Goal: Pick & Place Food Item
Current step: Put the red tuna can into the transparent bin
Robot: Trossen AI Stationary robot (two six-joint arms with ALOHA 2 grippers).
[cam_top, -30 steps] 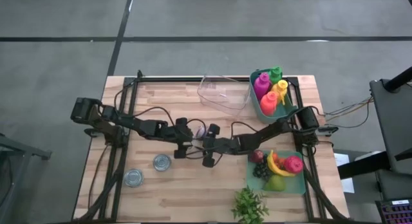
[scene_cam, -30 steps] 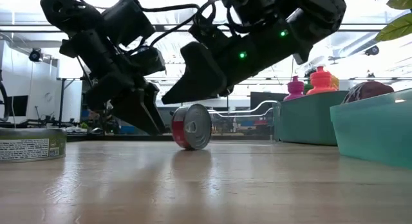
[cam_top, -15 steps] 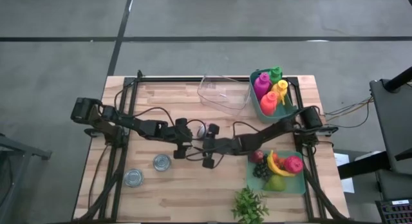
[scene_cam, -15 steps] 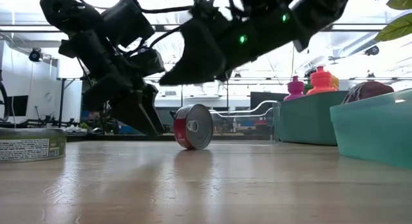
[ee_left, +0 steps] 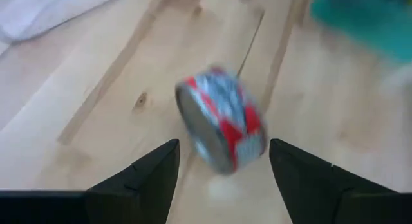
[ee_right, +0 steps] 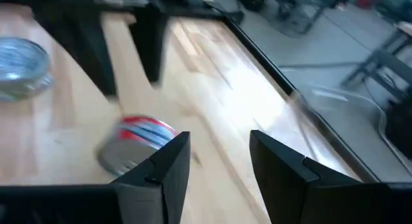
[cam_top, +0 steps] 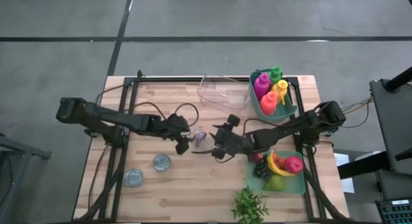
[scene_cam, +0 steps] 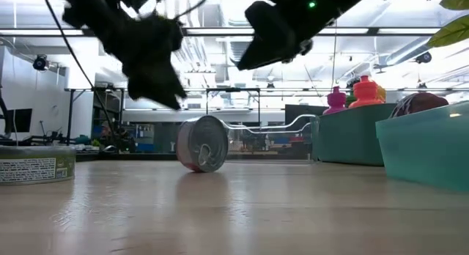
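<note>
Pick stage: can (cam_top: 199, 136) lies loose on its side between left gripper (cam_top: 181, 145) and right gripper (cam_top: 221, 150), both open, empty. Next needs a regrasp.

The high camera is looking straight down; the low one is facing level across the surface (scene_cam: 234, 211); both wrist cameras are closely sharing the red can (ee_left: 222, 118).
</note>
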